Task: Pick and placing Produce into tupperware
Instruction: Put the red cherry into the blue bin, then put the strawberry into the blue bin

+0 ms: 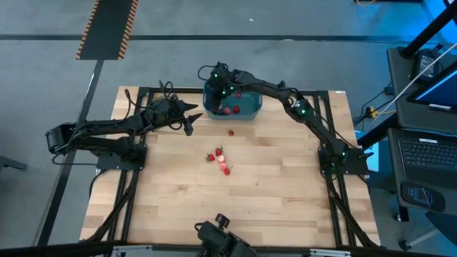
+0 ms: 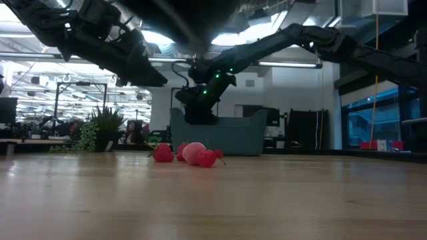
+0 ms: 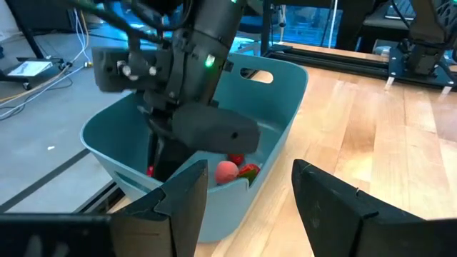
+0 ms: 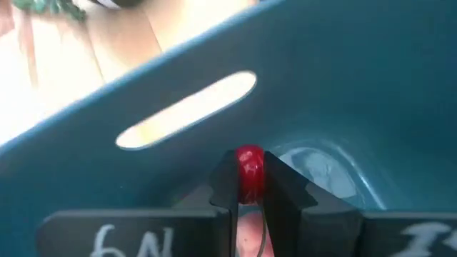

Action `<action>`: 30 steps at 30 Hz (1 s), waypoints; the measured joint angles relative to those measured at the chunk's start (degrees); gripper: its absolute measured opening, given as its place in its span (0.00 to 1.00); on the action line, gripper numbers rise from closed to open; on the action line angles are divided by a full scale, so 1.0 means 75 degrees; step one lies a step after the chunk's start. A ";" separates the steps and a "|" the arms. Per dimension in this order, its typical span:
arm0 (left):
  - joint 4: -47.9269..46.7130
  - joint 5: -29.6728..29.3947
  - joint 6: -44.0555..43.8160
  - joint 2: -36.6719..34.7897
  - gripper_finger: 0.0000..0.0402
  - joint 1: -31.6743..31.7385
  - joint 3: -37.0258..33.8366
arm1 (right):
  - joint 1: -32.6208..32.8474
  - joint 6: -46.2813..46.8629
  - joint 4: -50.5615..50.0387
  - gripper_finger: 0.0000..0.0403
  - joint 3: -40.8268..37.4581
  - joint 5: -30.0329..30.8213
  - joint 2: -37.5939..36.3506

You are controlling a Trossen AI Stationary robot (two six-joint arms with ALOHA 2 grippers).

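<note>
While inside smooth teal tub (image 4: 343, 86) | right tool (image 4: 250, 187) pinches glossy round berry (image 4: 249, 165)

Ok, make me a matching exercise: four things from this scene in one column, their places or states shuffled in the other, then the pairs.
1. right gripper
2. left gripper
3. teal tub
4. loose strawberries

A. at the table's far edge
B. open, empty, beside the tub
C. mid-table, outside the tub
D. inside the tub, shut on a red piece

Pairs: 1-D, 2-B, 3-A, 4-C
</note>
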 joint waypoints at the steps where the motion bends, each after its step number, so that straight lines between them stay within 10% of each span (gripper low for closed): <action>1: 0.0000 0.0000 0.0000 0.0000 0.49 0.0000 0.0000 | 0.0004 0.0002 -0.0050 0.12 0.0052 0.0021 0.0057; 30: -0.0007 0.0002 0.0038 0.0000 0.49 0.0000 0.0000 | 0.0051 0.0160 -0.0533 0.37 0.0044 0.0525 0.0073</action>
